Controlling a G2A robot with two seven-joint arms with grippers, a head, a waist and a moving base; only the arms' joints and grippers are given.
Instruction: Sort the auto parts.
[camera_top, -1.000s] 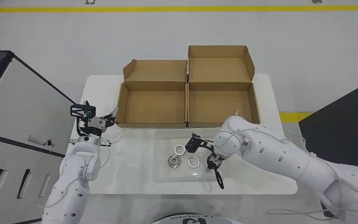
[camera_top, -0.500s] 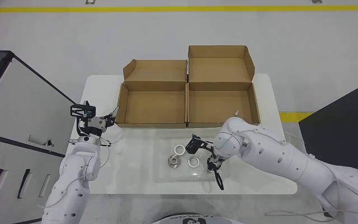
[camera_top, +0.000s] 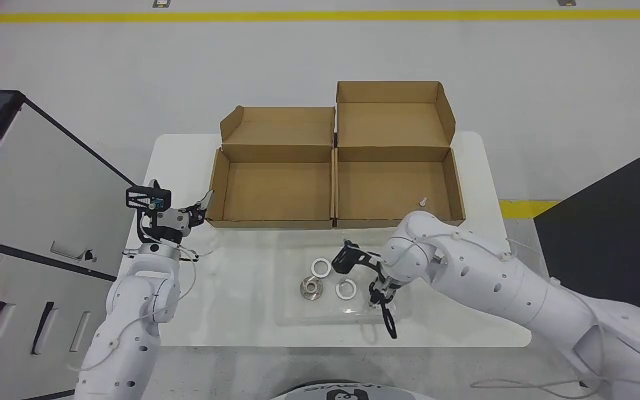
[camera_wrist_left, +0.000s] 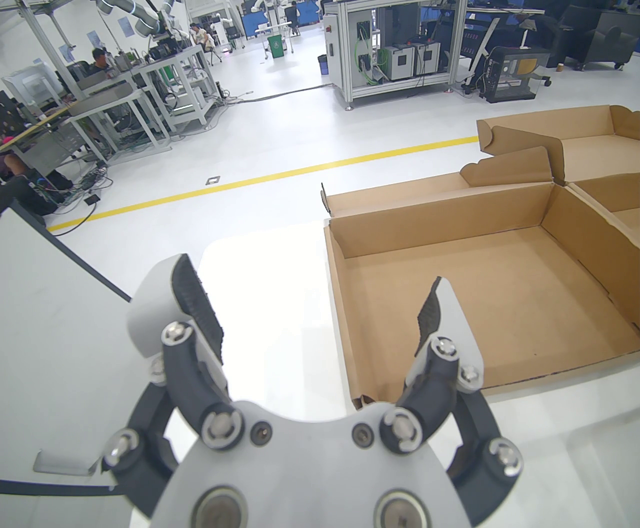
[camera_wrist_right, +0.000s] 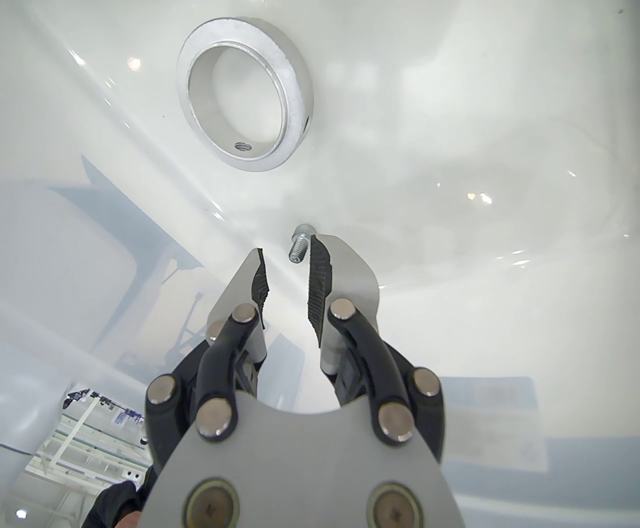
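Right gripper (camera_wrist_right: 285, 256) barely shifts this last second: narrow gap, bolt (camera_wrist_right: 299, 243) at its tips in clear tray (camera_top: 292, 310) (seemingly unclamped), so pick looks imminent. Left gripper (camera_wrist_left: 320, 300) unmoved, wide, beside box (camera_wrist_left: 500, 310).

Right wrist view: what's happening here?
The right gripper is low over the table, jaws slightly open, with a small bolt at its fingertips, not yet clamped. A metal ring lies just beyond. The left gripper hangs open beside the left cardboard box, holding nothing.
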